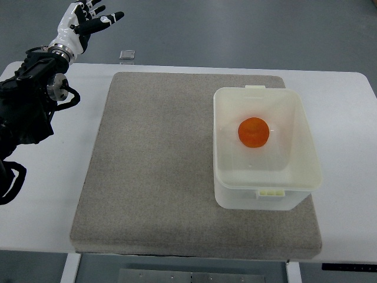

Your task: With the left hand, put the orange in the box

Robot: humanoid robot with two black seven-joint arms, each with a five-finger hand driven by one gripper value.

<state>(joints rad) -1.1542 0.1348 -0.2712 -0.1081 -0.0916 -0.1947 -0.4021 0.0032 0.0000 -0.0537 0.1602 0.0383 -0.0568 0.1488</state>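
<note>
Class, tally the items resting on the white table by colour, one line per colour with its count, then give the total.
Orange: 1, the orange
White: 1, the box
Grey: 1, the mat
Total: 3

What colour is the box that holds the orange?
White, slightly see-through box; clearest in the top view.

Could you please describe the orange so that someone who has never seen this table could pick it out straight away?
A grey mat covers most of the white table, and a translucent white box stands on the mat's right half. The orange lies inside that box, on its floor. It is the only round, brightly coloured thing in view, and nothing else is in the box.
</note>
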